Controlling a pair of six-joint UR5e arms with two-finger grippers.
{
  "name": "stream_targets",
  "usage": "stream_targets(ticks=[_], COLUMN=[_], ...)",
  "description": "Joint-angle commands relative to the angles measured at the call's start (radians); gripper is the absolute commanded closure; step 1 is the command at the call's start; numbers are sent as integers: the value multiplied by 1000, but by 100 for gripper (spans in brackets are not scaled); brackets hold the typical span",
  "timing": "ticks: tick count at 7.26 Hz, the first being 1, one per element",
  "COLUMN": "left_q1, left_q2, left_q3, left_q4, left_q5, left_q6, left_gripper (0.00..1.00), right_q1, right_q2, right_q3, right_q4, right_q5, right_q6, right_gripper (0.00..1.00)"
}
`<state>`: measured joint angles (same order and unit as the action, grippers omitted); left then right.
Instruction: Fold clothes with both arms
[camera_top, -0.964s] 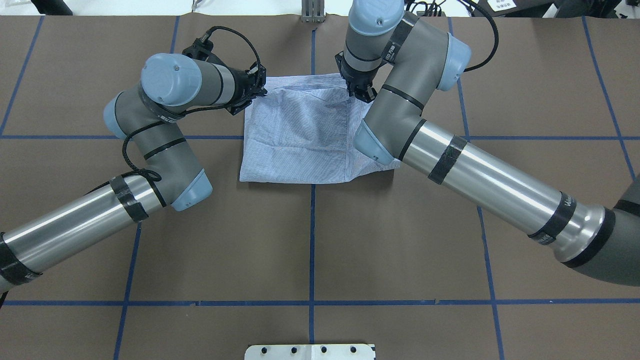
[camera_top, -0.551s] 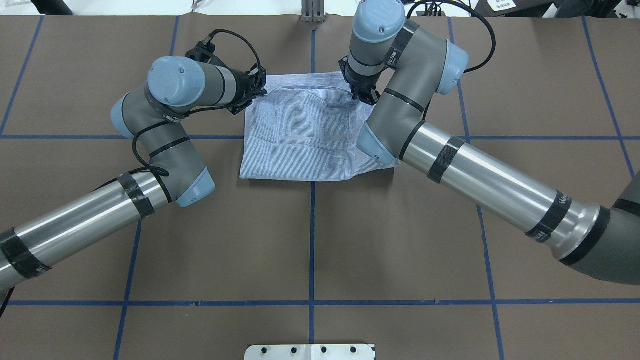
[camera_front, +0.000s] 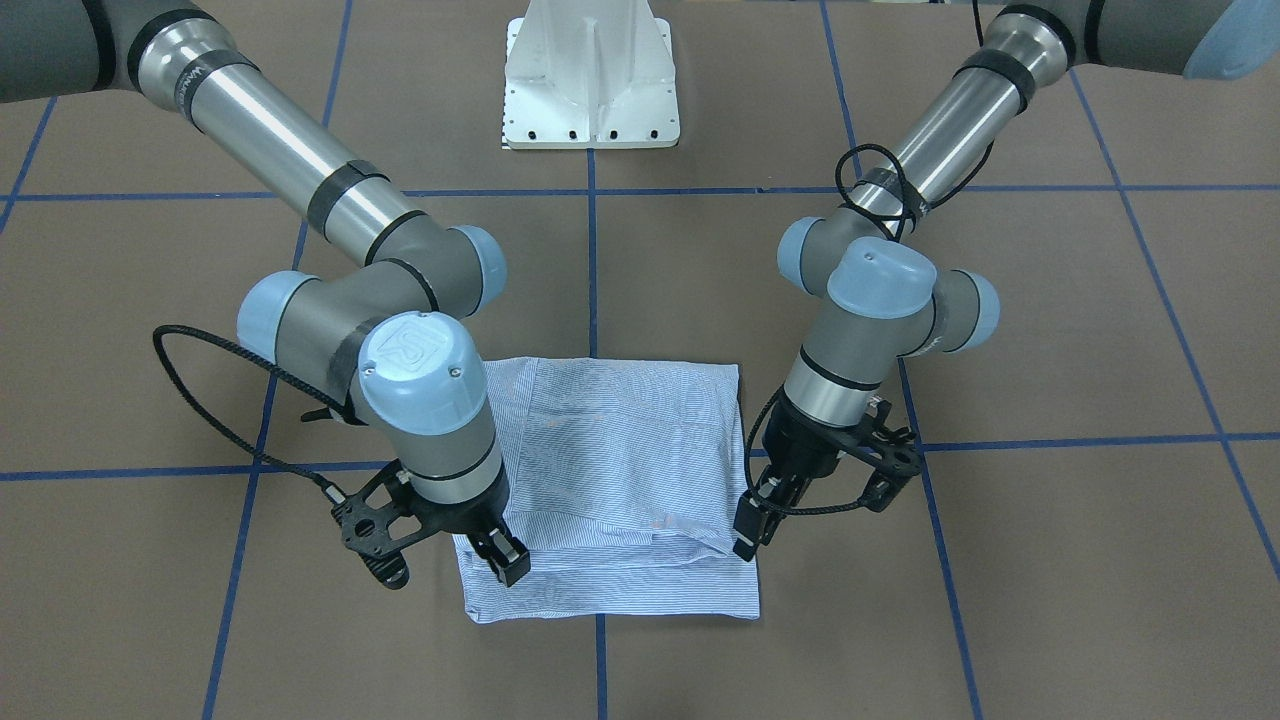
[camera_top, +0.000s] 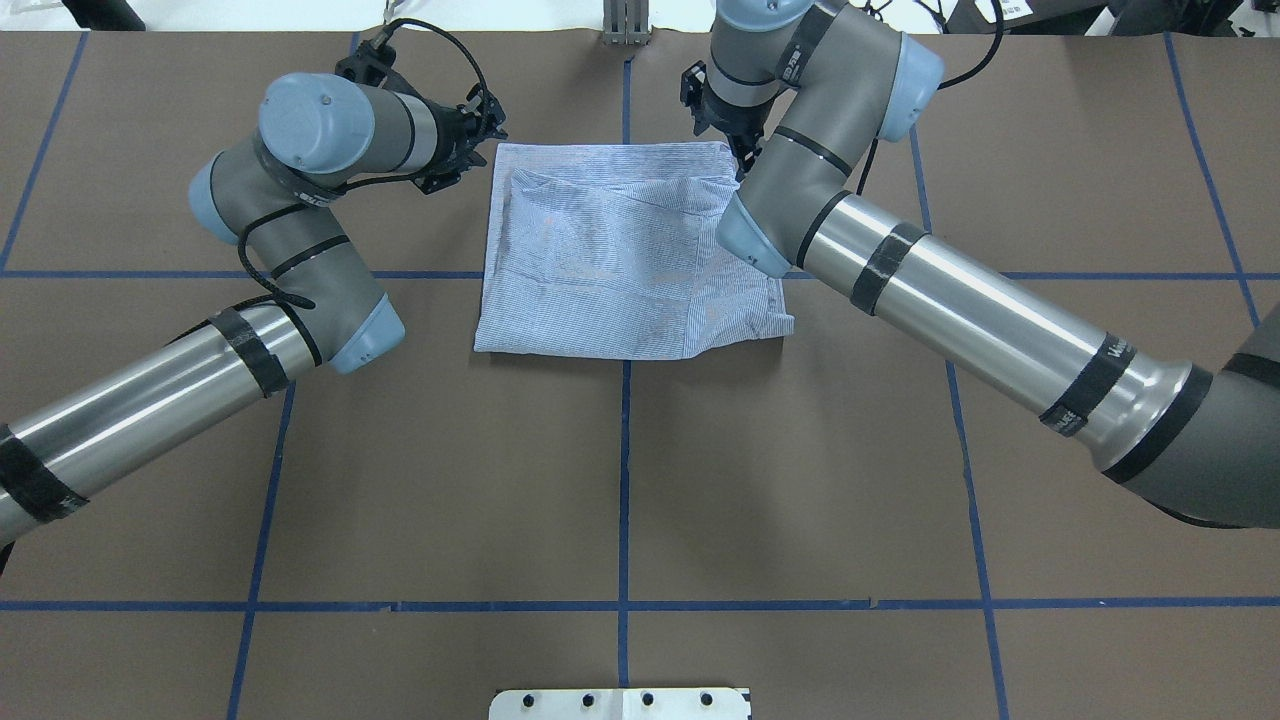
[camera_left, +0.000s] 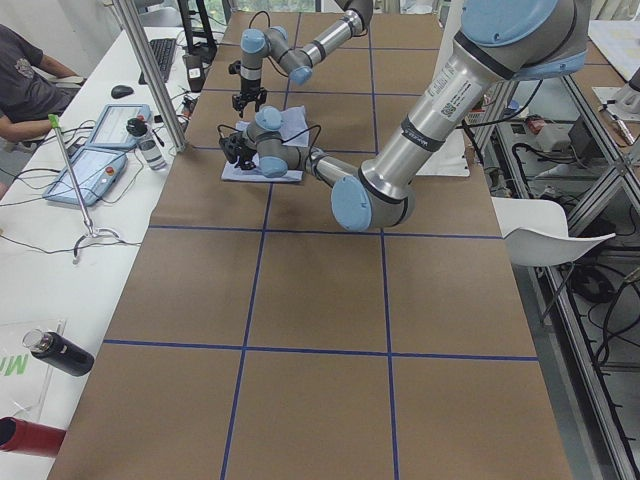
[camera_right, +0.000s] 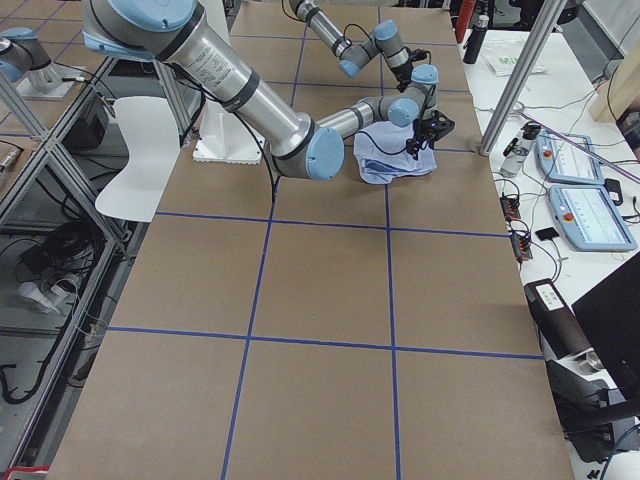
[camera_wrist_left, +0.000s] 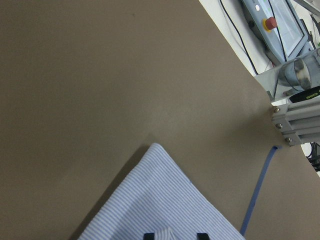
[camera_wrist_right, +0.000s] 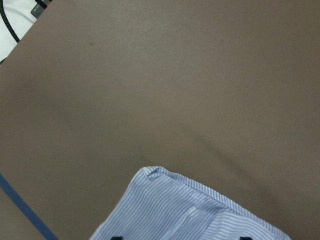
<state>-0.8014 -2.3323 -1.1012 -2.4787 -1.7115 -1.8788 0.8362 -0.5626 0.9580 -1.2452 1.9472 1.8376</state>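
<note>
The striped shirt (camera_top: 620, 250) lies folded in a flat rectangle at the table's far middle; it also shows in the front view (camera_front: 620, 470). My left gripper (camera_top: 490, 130) hovers at its far left corner (camera_front: 748, 535). In the left wrist view its fingertips (camera_wrist_left: 147, 236) stand a little apart, with a small ridge of cloth between them. My right gripper (camera_top: 738, 152) is at the far right corner (camera_front: 510, 565). In the right wrist view its fingertips (camera_wrist_right: 116, 238) stand wide apart over the cloth, holding nothing.
The white pedestal base (camera_front: 590, 90) stands at the robot's side. A metal post (camera_top: 625, 25) rises at the far edge beyond the shirt. Blue tape lines (camera_top: 622, 480) cross the brown table. An operator's desk with tablets (camera_left: 100, 150) and a seated person (camera_left: 25, 80) lie beyond it.
Both grippers moved toward the table's far edge, drawing the shirt's upper layer with them. That layer now lies flat with a straight far edge, and the fingers have come apart.
</note>
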Motion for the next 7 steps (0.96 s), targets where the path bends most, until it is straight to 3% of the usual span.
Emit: stream_targets(ticks=[1, 2, 3, 5, 7], left_q1=[-51, -67, -90, -121, -236], left_q2=[11, 63, 170, 415, 630], left_q3=[-9, -58, -166, -392, -511], left_q4=[-18, -16, -8, -5, 0], left_q5=[-62, -106, -196, -249, -377], left_q6=[61, 122, 236, 605, 992], left_gripper=[45, 45, 45, 46, 46], right_q1=[26, 35, 69, 135, 268], right_q2=[-8, -49, -150, -375, -573], right_q3=[5, 66, 188, 409, 519], right_q4=[0, -5, -11, -13, -14], right_q5=[27, 41, 111, 163, 275], right_q6=[-55, -99, -194, -479, -848], right_gripper=[0, 0, 0, 0, 0])
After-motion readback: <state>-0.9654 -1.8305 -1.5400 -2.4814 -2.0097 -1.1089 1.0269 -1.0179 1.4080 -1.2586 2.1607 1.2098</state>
